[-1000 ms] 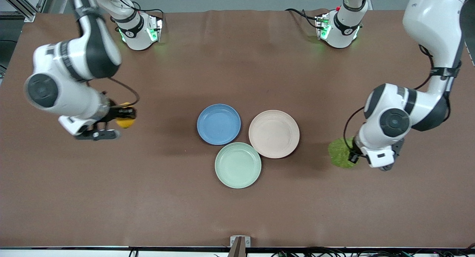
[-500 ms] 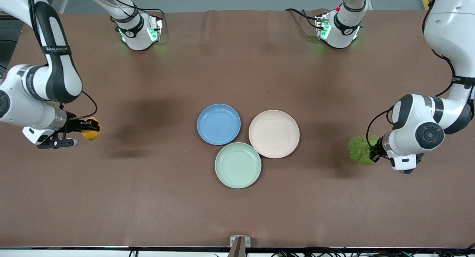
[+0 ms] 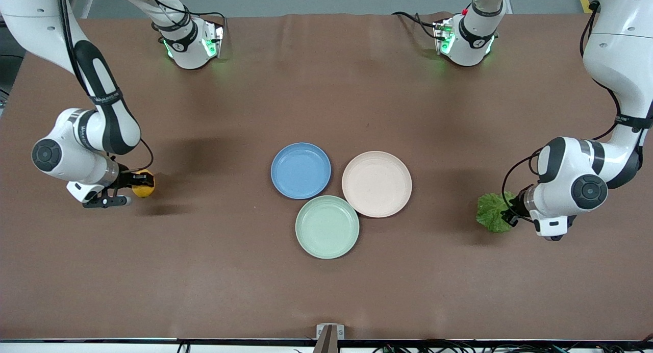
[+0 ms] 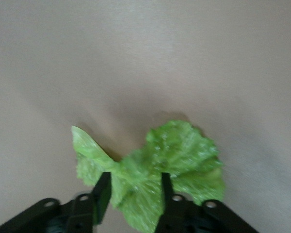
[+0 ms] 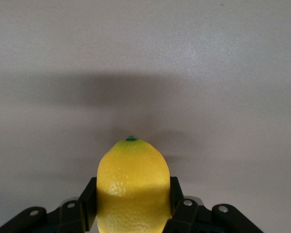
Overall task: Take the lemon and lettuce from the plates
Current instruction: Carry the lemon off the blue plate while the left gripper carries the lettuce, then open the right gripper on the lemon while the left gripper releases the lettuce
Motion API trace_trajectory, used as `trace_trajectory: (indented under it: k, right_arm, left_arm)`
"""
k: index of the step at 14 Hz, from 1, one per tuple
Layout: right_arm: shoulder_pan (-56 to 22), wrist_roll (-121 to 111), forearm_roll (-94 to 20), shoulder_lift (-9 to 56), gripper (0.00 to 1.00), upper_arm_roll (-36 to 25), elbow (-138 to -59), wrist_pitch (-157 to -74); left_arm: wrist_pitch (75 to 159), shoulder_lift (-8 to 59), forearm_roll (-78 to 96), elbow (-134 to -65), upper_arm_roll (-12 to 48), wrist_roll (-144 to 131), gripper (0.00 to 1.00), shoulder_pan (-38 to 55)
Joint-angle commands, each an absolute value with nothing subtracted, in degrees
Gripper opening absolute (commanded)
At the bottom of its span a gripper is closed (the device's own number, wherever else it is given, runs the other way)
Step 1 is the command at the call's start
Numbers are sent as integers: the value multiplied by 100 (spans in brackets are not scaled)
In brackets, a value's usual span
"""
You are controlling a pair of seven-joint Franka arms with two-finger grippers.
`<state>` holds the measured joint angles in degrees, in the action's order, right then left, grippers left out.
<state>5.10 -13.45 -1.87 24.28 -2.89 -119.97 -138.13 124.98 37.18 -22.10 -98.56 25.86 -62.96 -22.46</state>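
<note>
Lemon [image 3: 143,190] is pinched between the fingers of the right tool [image 3: 133,190], low over the brown surface [image 3: 204,281] toward the right arm's end, well apart from the plates; in the right wrist view the fruit [image 5: 132,187] is seen clamped across its middle with its green-tipped end pointing away from the tool, a hold that is judged to keep a round, smooth thing from rolling out. Lettuce [image 3: 492,212] is being let go by the left tool [image 3: 509,212], low over the surface toward the left arm's end; in the left wrist view the leaf [image 4: 153,170] is spread out under and beyond the two parted fingers [image 4: 103,193]. Whether either item touches the surface cannot be told. The blue plate [image 3: 300,170] and the beige-pink plate [image 3: 376,183] lie bare between the two tools, touching or nearly touching a mint green plate [image 3: 327,227]. Both items are judged to have been carried outward so that the plates are left clear, and setting the lemon down is judged to be what remains.
</note>
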Motion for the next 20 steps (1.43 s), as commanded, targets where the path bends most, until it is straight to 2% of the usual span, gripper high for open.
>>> trace_trajectory:
  k: [1, 3, 5, 6, 7, 9, 11, 15, 17, 20]
  right_arm:
    - [624, -1371, -132, 2504, 25, -185, -12023, -14018]
    - [607, -1362, -167, 2566, 25, -176, -12015, -14036]
    - [606, -1362, -167, 2575, 30, -176, -12006, -14071]
    - [615, -1354, -167, 2558, 56, -176, -11980, -14010]
    - [615, -1345, -167, 2479, 100, -176, -11979, -13975]
    - [607, -1319, -167, 2173, 100, -184, -11901, -13591]
    - [606, -1283, -176, 1682, 100, -176, -11656, -12740]
    - [554, -872, -193, 618, 100, -123, -11085, -11061]
    - [449, -704, -193, 318, 100, -132, -10681, -10279]
    - [466, -694, -158, 237, 100, -149, -9698, -9109]
  left_arm:
    - [12306, 3175, -2118, -9888, 2838, -6196, 100, -2259]
    - [12095, 2893, -2118, -9765, 3005, -5987, 100, -2268]
    - [11806, 2629, -2118, -9572, 3093, -5461, 100, -2268]
    - [11586, 2515, -2118, -9458, 3094, -5084, 100, -2268]
    - [11358, 2435, -2118, -9274, 3094, -4662, 100, -2268]
    - [10813, 2295, -2118, -8923, 3094, -4098, 100, -2268]
    - [10373, 2154, -2118, -8702, 3129, -3580, 100, -2268]
    - [10056, 1619, -1645, -8605, 3120, -2656, 100, -2276]
    - [9766, 1346, -1477, -8604, 3129, -2348, 100, -2355]
    - [9388, 933, -1039, -8604, 3112, -1769, 100, -2373]
